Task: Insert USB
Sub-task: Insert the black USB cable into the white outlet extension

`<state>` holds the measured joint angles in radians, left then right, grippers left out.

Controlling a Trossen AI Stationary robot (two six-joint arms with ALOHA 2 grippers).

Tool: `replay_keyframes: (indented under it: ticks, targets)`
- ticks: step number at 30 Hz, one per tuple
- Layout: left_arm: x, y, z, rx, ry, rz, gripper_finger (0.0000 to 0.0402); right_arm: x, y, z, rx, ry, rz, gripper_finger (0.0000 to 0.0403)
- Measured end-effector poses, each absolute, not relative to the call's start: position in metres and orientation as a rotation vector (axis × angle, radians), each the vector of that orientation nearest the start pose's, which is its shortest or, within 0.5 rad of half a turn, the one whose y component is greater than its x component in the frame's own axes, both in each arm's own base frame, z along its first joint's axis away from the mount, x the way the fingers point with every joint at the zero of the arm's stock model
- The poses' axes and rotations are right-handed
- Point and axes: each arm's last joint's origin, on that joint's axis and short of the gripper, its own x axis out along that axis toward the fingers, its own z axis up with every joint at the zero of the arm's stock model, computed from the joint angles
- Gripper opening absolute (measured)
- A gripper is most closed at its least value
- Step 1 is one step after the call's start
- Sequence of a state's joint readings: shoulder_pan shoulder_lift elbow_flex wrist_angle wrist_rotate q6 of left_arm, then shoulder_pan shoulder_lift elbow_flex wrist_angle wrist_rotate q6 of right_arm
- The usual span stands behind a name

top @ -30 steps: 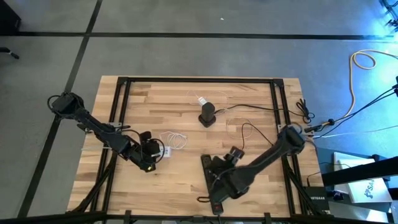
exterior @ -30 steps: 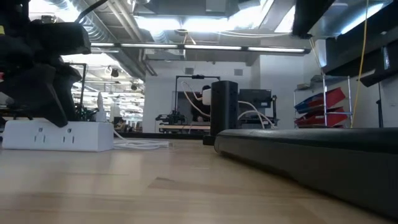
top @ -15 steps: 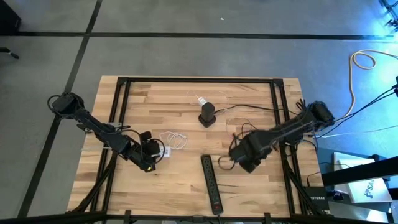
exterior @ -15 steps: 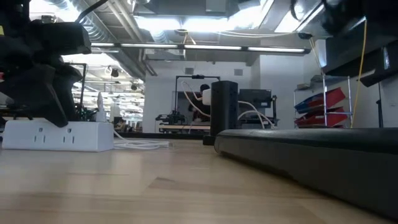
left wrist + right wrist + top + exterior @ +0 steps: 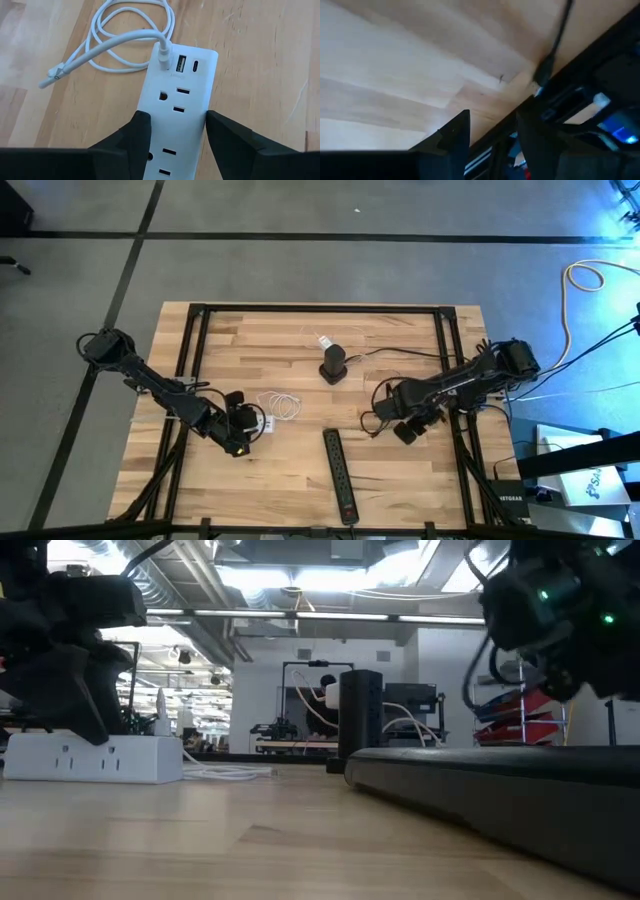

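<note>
The left gripper (image 5: 172,132) has its two fingers (image 5: 135,131) squeezed on the sides of the white power strip (image 5: 177,95), which lies flat on the bench (image 5: 300,350) toward the left side. The strip is hard, smooth plastic, so it could slip; holding it by its long sides keeps it from sliding when a plug pushes in. A white cable (image 5: 117,40) is already plugged into one USB hole at the end of the strip. The cable is light, thin and floppy, so it is best held by its stiff little plug, not the soft cord. The right gripper (image 5: 490,132) hangs over the right side of the bench, fingers a little apart and, as far as I can tell, holding nothing.
</note>
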<state>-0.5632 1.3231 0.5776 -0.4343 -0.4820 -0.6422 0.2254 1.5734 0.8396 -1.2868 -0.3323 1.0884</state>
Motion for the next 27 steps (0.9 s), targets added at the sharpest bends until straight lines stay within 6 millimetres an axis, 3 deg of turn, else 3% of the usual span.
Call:
replay_keyframes:
  ticks: [10,18,27]
  targets:
    - [0.186,-0.102,0.151,0.008,0.977,0.248,0.017,0.169,0.049,0.136,0.726,2.089,-0.835,0.0143]
    - [0.186,-0.102,0.151,0.01,0.975,0.247,0.017,0.173,0.042,0.136,0.75,2.047,-0.879,0.0143]
    - [0.187,-0.102,0.151,0.007,0.974,0.248,0.017,0.176,0.015,0.137,0.94,2.051,-0.894,0.0143]
